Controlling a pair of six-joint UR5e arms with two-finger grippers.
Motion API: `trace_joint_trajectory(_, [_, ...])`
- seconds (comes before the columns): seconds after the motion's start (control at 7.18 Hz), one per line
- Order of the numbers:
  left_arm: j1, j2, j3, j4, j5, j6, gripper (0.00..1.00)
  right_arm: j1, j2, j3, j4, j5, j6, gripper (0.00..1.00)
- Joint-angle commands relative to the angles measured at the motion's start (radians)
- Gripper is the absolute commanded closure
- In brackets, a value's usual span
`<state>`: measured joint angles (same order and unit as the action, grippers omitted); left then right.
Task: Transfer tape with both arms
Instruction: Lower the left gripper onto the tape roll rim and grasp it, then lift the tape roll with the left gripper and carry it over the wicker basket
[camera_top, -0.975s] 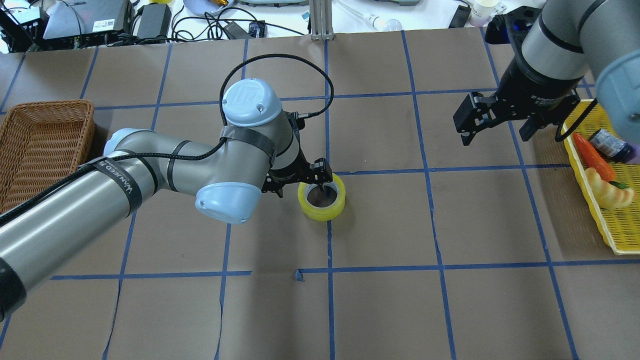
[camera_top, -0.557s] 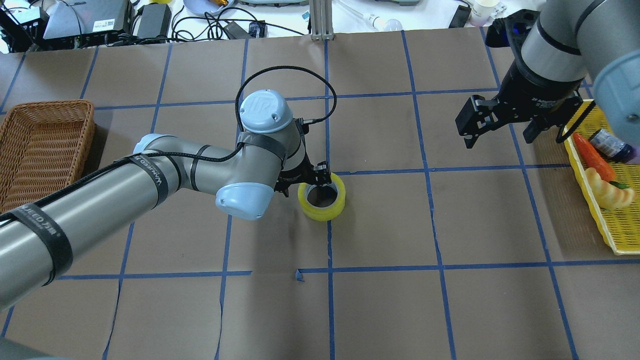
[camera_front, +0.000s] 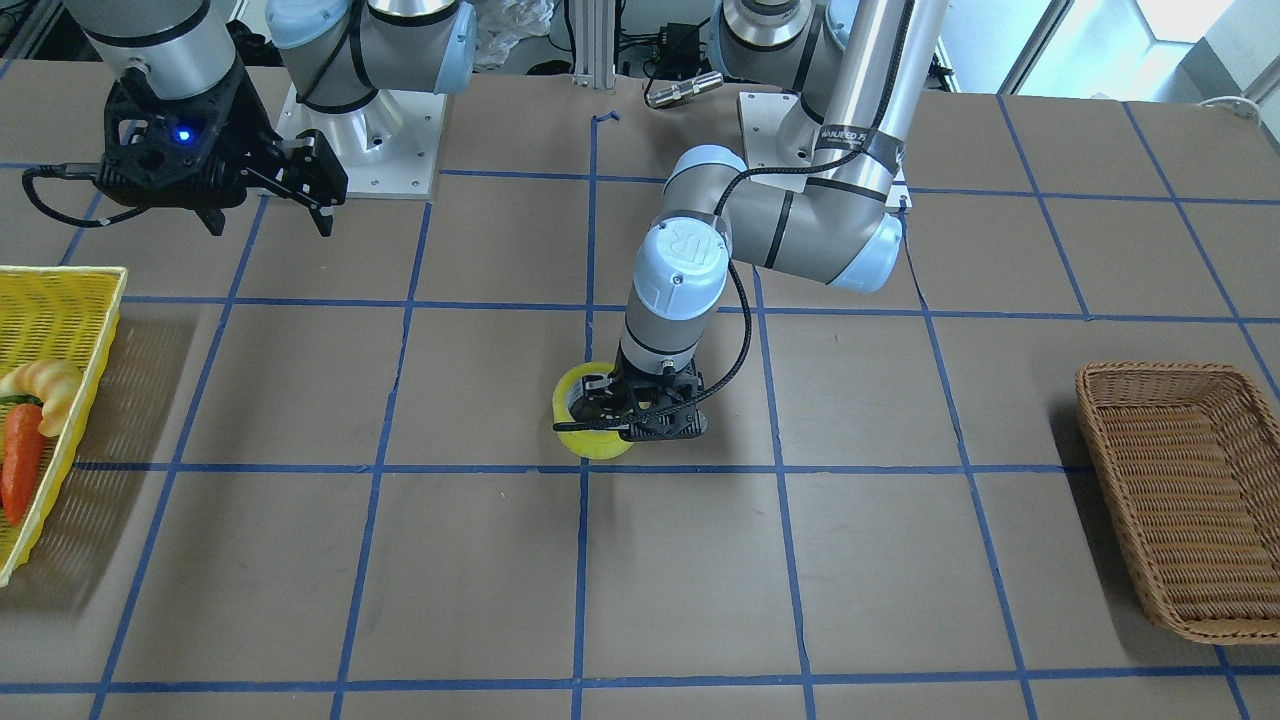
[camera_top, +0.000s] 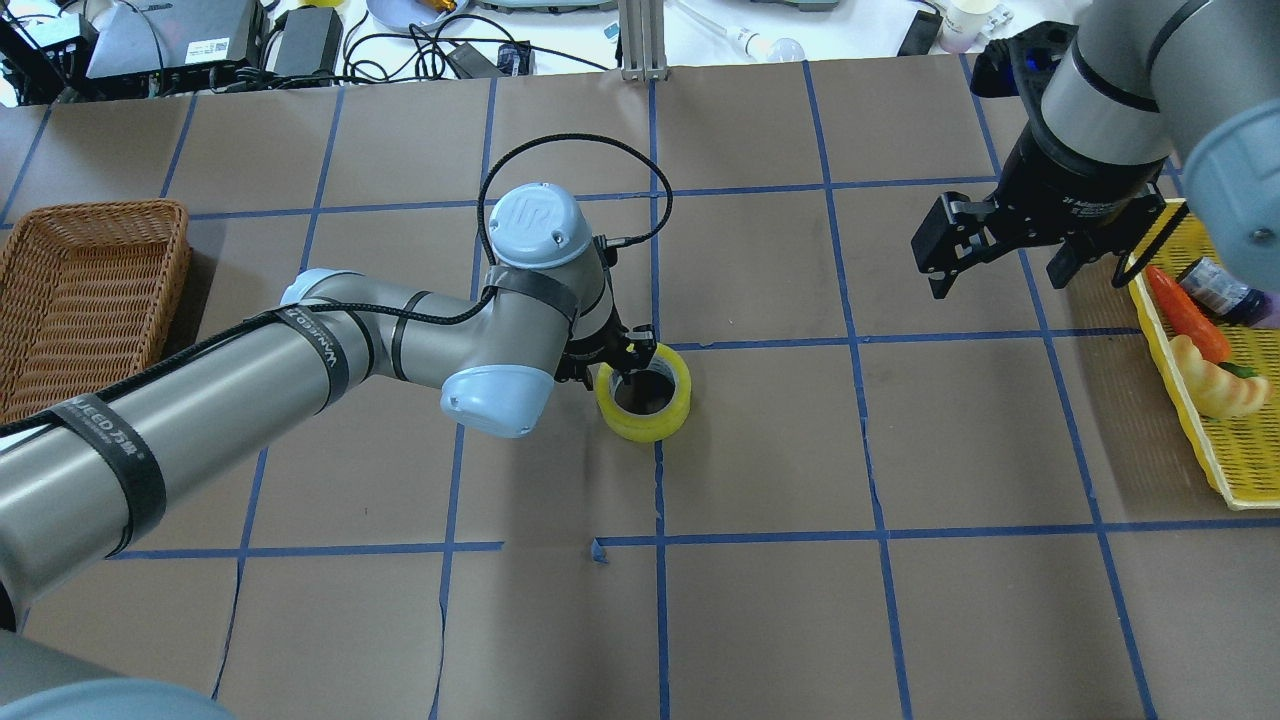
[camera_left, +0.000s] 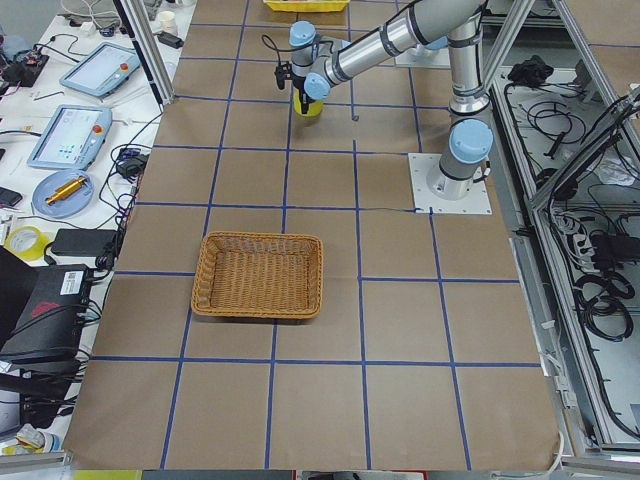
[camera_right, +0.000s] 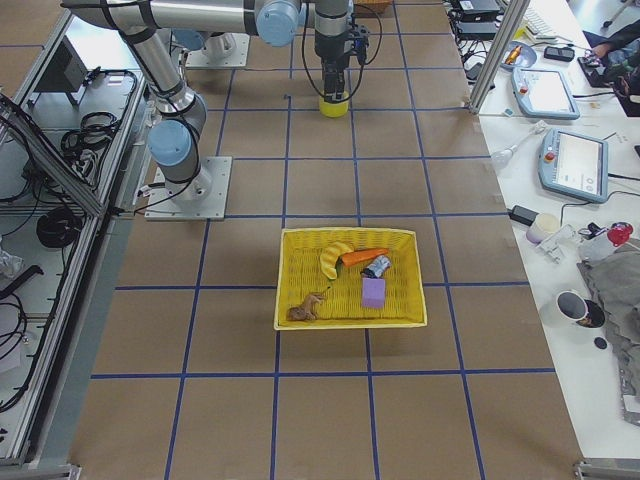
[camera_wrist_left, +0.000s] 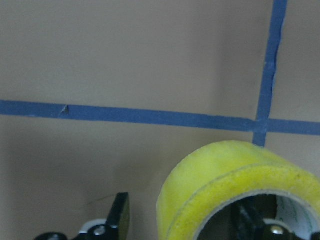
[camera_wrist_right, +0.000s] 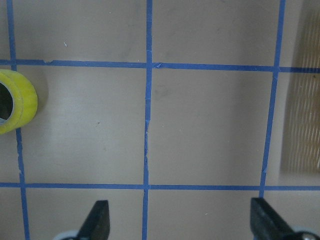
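Yellow translucent packing tape roll (camera_top: 643, 400) lies flat on the brown paper-covered table (camera_top: 900, 450), directly beneath the left gripper (camera_top: 628, 362). That gripper points down with its jaws apart, the outer finger (camera_wrist_left: 121, 216) beside the roll wall and the inner finger (camera_wrist_left: 249, 220) down in the core. A gap shows between the outer finger and the tape, so nothing is clamped. Judgement: the straddle is set for a pinch on the wall, leaving the far rim free for the other arm. Well off to the side the right gripper (camera_top: 1000, 276) hangs raised, jaws spread wide and empty, presumably placed to receive. Not verifiable: inner finger contact, lost in core shadow; the roll's near edge, cut off in the left wrist view; the finger bases, masked overhead by the wrist
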<state>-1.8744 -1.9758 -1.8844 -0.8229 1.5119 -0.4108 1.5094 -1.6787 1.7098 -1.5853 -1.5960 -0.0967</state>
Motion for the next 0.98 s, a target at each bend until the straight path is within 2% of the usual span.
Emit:
trace_joint_trajectory(0.0, [0.009, 0.064, -0.009, -0.097, 0.089, 0.018, 1.00, 0.000, 0.001, 0.001, 0.001, -0.002, 0.000, 0.00])
trace_joint_trajectory(0.42, [0.024, 0.096, 0.004, -0.103, 0.086, 0.027, 1.00, 0.000, 0.005, -0.001, -0.001, -0.004, 0.000, 0.00])
trace_joint_trajectory(0.56, [0.072, 0.141, 0.022, -0.180, 0.088, 0.068, 1.00, 0.000, 0.005, -0.001, -0.001, -0.005, 0.000, 0.00])
trace_joint_trajectory(0.7, [0.154, 0.197, 0.069, -0.267, 0.091, 0.204, 1.00, 0.000, 0.005, -0.001, -0.001, -0.007, 0.000, 0.00])
trace_joint_trajectory(0.84, [0.243, 0.231, 0.156, -0.415, 0.091, 0.342, 1.00, 0.000, 0.007, -0.001, -0.001, -0.009, 0.000, 0.00])
